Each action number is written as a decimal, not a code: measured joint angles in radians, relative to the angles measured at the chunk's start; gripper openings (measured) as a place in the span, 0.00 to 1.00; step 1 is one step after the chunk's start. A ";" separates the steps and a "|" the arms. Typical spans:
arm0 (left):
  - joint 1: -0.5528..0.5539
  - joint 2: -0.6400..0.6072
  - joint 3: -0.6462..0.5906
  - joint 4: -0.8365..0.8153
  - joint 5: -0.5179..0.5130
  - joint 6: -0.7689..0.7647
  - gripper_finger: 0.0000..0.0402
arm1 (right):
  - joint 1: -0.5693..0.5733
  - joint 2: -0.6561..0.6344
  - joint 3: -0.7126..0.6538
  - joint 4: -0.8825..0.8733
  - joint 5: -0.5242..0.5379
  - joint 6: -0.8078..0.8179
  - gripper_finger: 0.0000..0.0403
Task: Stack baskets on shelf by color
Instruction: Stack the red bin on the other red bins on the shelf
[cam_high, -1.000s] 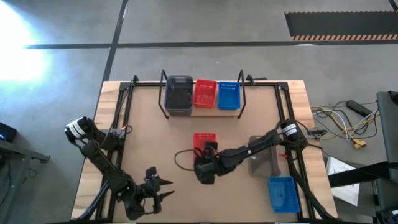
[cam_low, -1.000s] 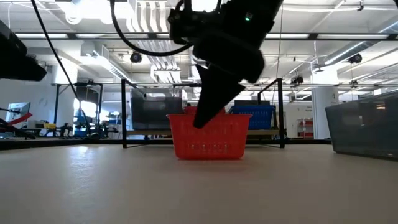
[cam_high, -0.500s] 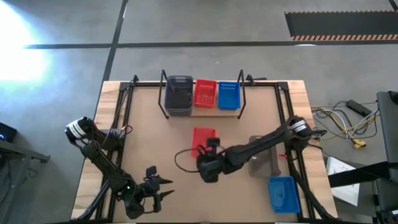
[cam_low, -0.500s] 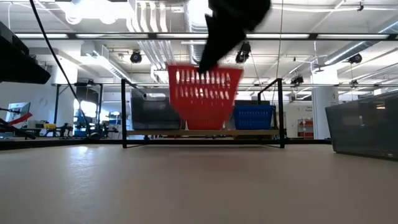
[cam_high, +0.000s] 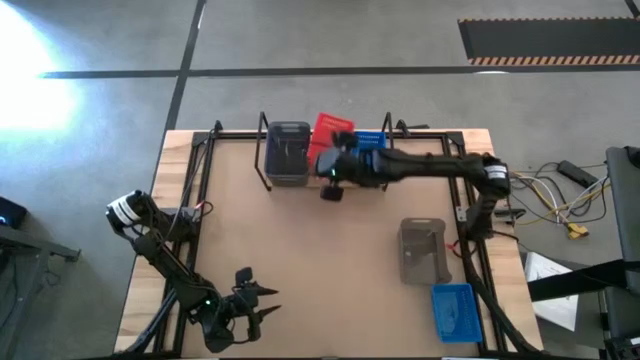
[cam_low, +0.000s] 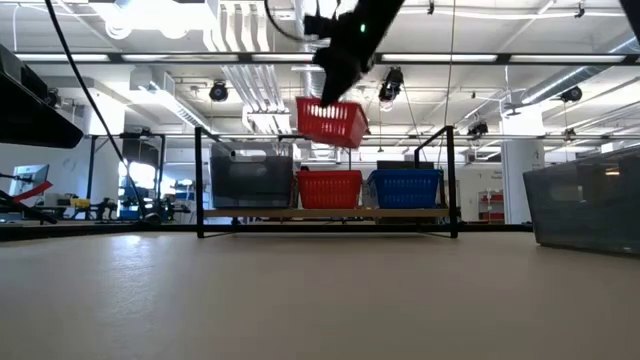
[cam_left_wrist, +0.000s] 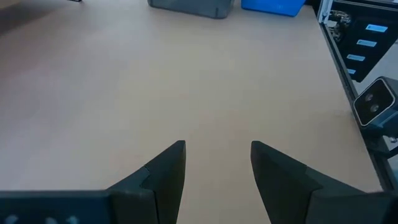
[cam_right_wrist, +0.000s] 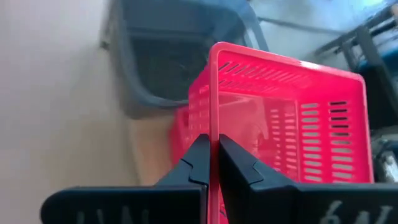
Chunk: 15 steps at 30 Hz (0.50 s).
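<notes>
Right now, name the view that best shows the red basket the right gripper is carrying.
The low view: the red basket hangs tilted above the shelf, clear of it. The right wrist view shows the right gripper pinching its rim. The high view partly hides it behind the arm. The left wrist view misses it.

Industrial lab/workshop: exposed ceiling ducts (cam_low: 245, 40), strip lights, concrete floor (cam_high: 330, 45) w/ hazard tape (cam_high: 548, 60)

Both arms are dark, jointed units; the left arm (cam_high: 160, 250) carries a white-banded collar near its base. Left pincer (cam_left_wrist: 216, 171) fingers are matte black, wedge-shaped, tapering. Right arm (cam_high: 430, 165) shows a similar pale collar.
</notes>
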<state>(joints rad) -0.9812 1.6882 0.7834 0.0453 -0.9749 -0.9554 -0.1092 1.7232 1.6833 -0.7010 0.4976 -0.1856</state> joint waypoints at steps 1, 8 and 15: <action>0.000 0.000 0.000 -0.001 0.000 0.000 0.41 | -0.030 0.011 -0.002 0.003 -0.019 -0.011 0.02; 0.000 0.000 0.000 0.000 0.000 0.000 0.41 | -0.121 0.061 -0.002 0.003 -0.085 -0.078 0.02; 0.000 0.000 0.000 0.000 -0.001 -0.001 0.41 | -0.121 0.107 -0.003 0.002 -0.118 -0.117 0.02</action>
<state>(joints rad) -0.9812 1.6882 0.7837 0.0458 -0.9762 -0.9562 -0.2302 1.8302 1.6798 -0.6986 0.3795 -0.3027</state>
